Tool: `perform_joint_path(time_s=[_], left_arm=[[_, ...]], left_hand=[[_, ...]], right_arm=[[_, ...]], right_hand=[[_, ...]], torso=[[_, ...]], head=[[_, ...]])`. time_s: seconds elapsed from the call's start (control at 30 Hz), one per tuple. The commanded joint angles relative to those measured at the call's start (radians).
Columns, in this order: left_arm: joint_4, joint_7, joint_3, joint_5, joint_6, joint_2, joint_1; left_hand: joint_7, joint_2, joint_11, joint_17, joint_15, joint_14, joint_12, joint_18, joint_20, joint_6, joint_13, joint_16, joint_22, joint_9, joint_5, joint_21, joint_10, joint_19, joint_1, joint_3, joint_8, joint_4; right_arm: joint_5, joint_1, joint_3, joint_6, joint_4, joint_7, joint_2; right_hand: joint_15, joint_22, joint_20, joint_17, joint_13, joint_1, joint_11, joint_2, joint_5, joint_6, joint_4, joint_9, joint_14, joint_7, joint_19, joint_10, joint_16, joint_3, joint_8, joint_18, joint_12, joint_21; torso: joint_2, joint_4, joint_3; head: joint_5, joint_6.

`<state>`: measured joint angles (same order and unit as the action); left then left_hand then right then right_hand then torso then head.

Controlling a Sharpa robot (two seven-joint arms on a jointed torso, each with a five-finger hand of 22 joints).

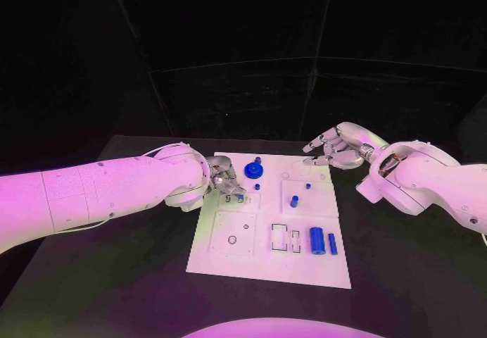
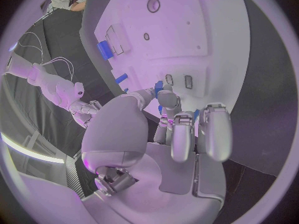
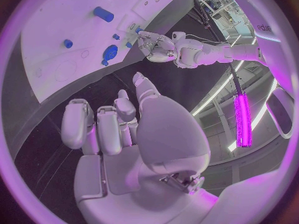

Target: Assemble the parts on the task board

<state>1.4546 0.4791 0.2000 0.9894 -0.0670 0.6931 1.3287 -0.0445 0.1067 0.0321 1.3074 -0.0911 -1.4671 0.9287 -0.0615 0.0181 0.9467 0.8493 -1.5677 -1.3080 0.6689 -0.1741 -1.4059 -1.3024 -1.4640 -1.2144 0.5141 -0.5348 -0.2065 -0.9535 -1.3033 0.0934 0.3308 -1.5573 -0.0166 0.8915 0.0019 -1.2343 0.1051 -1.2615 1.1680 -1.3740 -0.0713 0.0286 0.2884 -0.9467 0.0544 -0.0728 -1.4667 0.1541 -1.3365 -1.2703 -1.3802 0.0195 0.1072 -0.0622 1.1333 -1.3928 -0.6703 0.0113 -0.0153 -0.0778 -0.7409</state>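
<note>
Parts lie on the board mid-table; my left hand pinches a small part at its left edge, my right hand hovers released beyond its far right corner.

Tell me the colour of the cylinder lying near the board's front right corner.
Blue cylinder, clearest in the head view.

The board is looking like smooth matt white plastic, the parts glossy blue plastic, the table matt black, the arms' shells shining smooth.
</note>
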Motion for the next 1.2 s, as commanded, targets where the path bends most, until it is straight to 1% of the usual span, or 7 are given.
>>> perform_joint_path(time_s=[0.03, 0.17, 0.33, 0.5, 0.73, 1.0, 1.2], left_arm=[[-0.004, 0.021, 0.003, 0.052, -0.039, -0.008, -0.006], [-0.014, 0.025, 0.006, 0.059, -0.040, -0.016, -0.017], [-0.023, 0.027, 0.007, 0.063, -0.041, -0.020, -0.025], [-0.025, 0.028, 0.008, 0.069, -0.040, -0.020, -0.027], [-0.023, 0.031, 0.008, 0.071, -0.019, -0.020, -0.028], [-0.022, 0.032, 0.008, 0.071, 0.005, -0.023, -0.028], [-0.022, 0.033, 0.008, 0.071, 0.032, -0.025, -0.028]], left_hand=[[0.002, -0.005, 0.001, 0.263, -0.003, -0.104, -0.001, 0.010, -0.005, -0.008, -0.001, -0.003, -0.006, 0.001, 0.003, -0.003, -0.004, -0.028, 0.002, 0.169, -0.008, 0.159], [0.002, -0.005, 0.001, 0.263, -0.004, -0.104, 0.001, 0.009, -0.005, -0.008, 0.000, -0.003, -0.006, 0.002, 0.003, -0.002, -0.005, -0.028, 0.003, 0.172, -0.010, 0.160], [0.002, -0.005, 0.001, 0.263, -0.004, -0.104, 0.001, 0.009, -0.005, -0.009, -0.001, -0.003, -0.005, 0.003, 0.003, -0.002, -0.005, -0.027, 0.005, 0.174, -0.011, 0.160], [0.002, -0.005, 0.002, 0.263, -0.004, -0.104, 0.003, 0.009, -0.005, -0.010, 0.000, -0.003, -0.006, 0.005, 0.003, -0.002, -0.005, -0.028, 0.007, 0.177, -0.013, 0.161], [0.002, -0.004, 0.002, 0.263, -0.004, -0.104, 0.003, 0.010, -0.005, -0.011, -0.001, -0.003, -0.007, 0.006, 0.003, -0.003, -0.005, -0.028, 0.009, 0.180, -0.014, 0.162], [0.003, -0.002, 0.002, 0.263, -0.004, -0.104, 0.004, 0.010, -0.005, -0.012, 0.000, -0.003, -0.006, 0.008, 0.004, -0.002, -0.004, -0.028, 0.011, 0.183, -0.017, 0.165], [0.003, 0.001, 0.002, 0.263, -0.004, -0.104, 0.006, 0.009, -0.005, -0.013, 0.000, -0.003, -0.006, 0.009, 0.004, -0.002, -0.005, -0.028, 0.013, 0.184, -0.018, 0.167]], right_arm=[[0.004, -0.002, 0.000, 0.002, 0.000, -0.011, -0.001], [0.004, -0.002, 0.000, 0.009, 0.000, -0.017, -0.001], [0.004, -0.002, 0.000, 0.013, -0.001, -0.020, 0.000], [0.004, -0.002, 0.000, 0.015, -0.001, -0.021, 0.000], [0.004, -0.002, 0.000, 0.013, -0.001, -0.021, -0.001], [0.004, -0.002, 0.000, 0.009, 0.002, -0.022, -0.003], [0.003, -0.002, 0.000, 0.006, 0.002, -0.021, -0.004]], right_hand=[[-0.009, 0.001, 0.000, 0.002, -0.001, 0.004, 0.004, -0.006, 0.006, -0.005, 0.002, 0.000, -0.037, 0.001, 0.007, 0.000, 0.006, 0.006, 0.006, -0.015, 0.002, 0.003], [-0.009, 0.002, 0.000, 0.002, -0.002, 0.004, 0.004, -0.006, 0.006, -0.005, 0.002, 0.000, -0.037, 0.001, 0.008, 0.001, 0.006, 0.006, 0.006, -0.015, 0.000, 0.004], [-0.009, 0.002, 0.000, 0.003, -0.003, 0.004, 0.004, -0.006, 0.007, -0.005, 0.002, 0.000, -0.037, 0.001, 0.008, 0.002, 0.007, 0.006, 0.006, -0.015, -0.001, 0.004], [-0.009, 0.002, 0.000, 0.003, -0.003, 0.004, 0.004, -0.006, 0.007, -0.005, 0.002, 0.000, -0.037, 0.001, 0.008, 0.002, 0.007, 0.006, 0.006, -0.015, -0.001, 0.004], [-0.009, 0.002, 0.000, 0.003, -0.003, 0.004, 0.004, -0.006, 0.007, -0.005, 0.002, 0.000, -0.037, 0.001, 0.008, 0.002, 0.007, 0.006, 0.006, -0.015, -0.001, 0.004], [-0.009, 0.002, 0.000, 0.002, -0.003, 0.003, 0.004, -0.007, 0.008, -0.006, 0.002, 0.000, -0.037, 0.001, 0.007, 0.001, 0.006, 0.006, 0.007, -0.015, 0.000, 0.004], [-0.009, 0.002, 0.000, 0.002, -0.003, 0.003, 0.004, -0.007, 0.008, -0.006, 0.002, 0.000, -0.037, 0.001, 0.007, 0.001, 0.006, 0.006, 0.007, -0.015, 0.000, 0.004]], torso=[[-0.002, -0.0017, 0.0002], [-0.003, -0.0016, 0.0006], [-0.002, -0.0015, -0.0012], [-0.003, -0.0019, 0.0001], [-0.002, -0.0014, -0.0001], [-0.002, -0.0003, -0.0005], [-0.002, -0.0026, -0.0005]], head=[[-0.001, 0.000], [-0.001, -0.001], [-0.001, -0.003], [-0.002, -0.004], [-0.001, -0.007], [0.000, -0.007], [-0.001, -0.009]])
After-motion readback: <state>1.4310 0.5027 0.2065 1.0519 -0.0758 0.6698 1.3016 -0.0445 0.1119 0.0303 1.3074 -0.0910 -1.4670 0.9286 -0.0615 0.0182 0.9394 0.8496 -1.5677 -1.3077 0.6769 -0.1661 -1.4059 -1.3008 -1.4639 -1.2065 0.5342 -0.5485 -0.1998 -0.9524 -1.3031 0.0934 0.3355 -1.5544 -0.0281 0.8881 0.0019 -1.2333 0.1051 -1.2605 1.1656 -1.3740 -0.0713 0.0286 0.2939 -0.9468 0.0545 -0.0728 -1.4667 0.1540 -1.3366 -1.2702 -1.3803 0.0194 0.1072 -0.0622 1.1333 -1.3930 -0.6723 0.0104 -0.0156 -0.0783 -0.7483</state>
